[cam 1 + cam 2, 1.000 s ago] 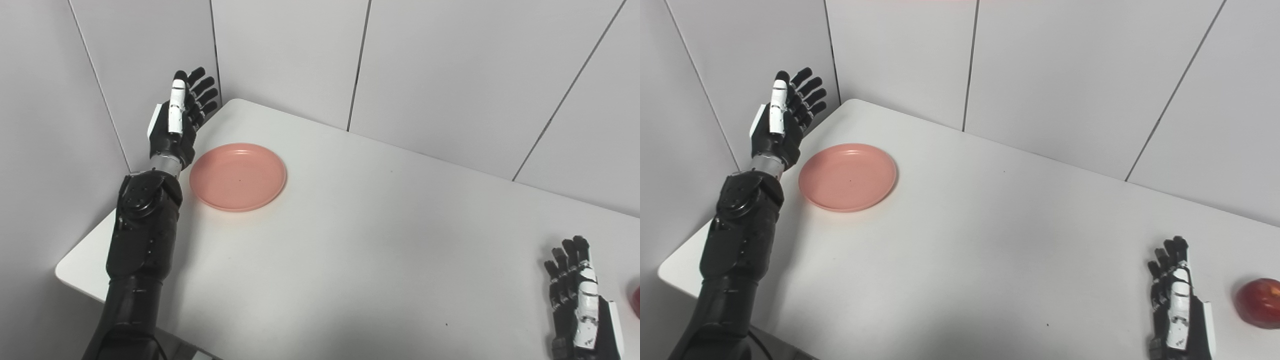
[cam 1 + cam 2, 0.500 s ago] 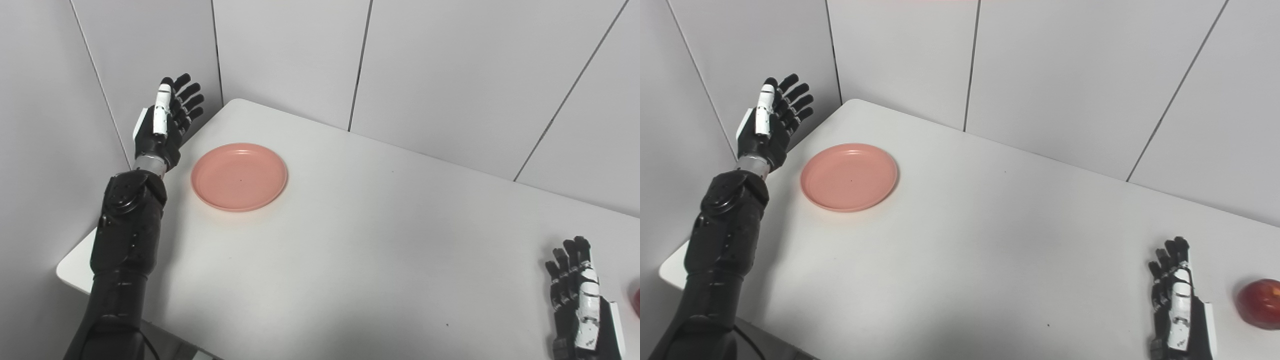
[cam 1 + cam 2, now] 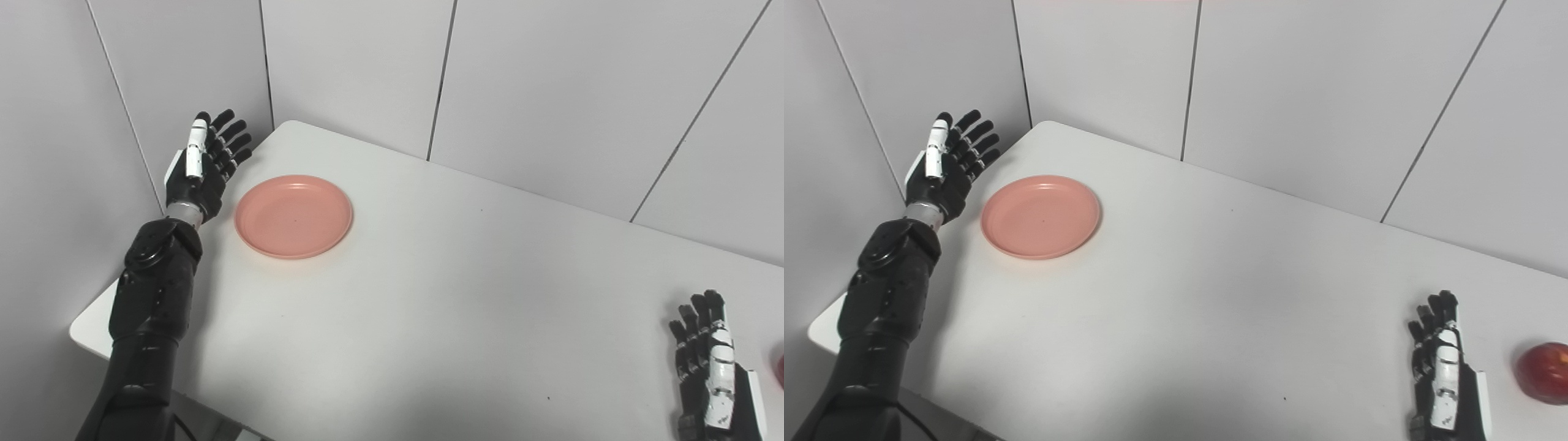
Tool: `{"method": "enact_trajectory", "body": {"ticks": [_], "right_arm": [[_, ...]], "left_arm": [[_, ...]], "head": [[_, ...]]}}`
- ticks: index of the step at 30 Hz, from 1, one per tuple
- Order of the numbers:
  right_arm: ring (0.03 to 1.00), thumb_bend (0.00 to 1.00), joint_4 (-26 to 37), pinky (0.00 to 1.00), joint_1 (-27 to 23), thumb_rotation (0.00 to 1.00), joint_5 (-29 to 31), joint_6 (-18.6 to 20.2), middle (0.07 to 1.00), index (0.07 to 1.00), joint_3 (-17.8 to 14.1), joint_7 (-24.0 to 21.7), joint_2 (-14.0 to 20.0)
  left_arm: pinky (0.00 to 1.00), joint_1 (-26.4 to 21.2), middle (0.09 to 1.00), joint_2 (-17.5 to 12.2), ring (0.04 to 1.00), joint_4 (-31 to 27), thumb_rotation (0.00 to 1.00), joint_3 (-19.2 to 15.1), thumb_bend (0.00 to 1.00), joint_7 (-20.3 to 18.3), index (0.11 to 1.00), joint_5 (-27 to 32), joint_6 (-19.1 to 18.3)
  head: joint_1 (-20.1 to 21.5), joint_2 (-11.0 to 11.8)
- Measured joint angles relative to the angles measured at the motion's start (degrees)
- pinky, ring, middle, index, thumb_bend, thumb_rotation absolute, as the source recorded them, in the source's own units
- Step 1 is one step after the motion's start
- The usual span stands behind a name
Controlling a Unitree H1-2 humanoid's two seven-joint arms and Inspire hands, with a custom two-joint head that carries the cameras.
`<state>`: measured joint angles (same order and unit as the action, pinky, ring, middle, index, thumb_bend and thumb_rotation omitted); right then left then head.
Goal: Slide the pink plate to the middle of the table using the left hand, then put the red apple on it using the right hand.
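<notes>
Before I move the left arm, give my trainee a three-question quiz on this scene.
1. True or false: the left hand is touching the plate.
2. Which side of the right hand is the apple on? A) its right B) its left C) in its grasp
3. Fill in: the plate sits near the table's far-left ____.

Key:
1. False; the hand is open beside the plate's left edge, with a gap.
2. A; the right hand is open, holding nothing.
3. corner.
</notes>
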<state>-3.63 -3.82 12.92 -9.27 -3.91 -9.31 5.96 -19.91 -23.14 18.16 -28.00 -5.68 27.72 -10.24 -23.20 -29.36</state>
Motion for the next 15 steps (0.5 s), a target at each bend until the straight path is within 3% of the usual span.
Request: {"method": "enact_trajectory", "body": {"ticks": [15], "right_arm": [[1.000,0.13,0.22,1.00,0.08,1.00,0.03,0.22,1.000,1.000,0.00,0.21,0.01]], "left_arm": [[0.85,0.12,0.851,-0.13,0.852,3.86,1.00,-0.43,0.33,-1.71,0.835,-0.05,0.14]], "head": [[-0.09,0.00]]}}
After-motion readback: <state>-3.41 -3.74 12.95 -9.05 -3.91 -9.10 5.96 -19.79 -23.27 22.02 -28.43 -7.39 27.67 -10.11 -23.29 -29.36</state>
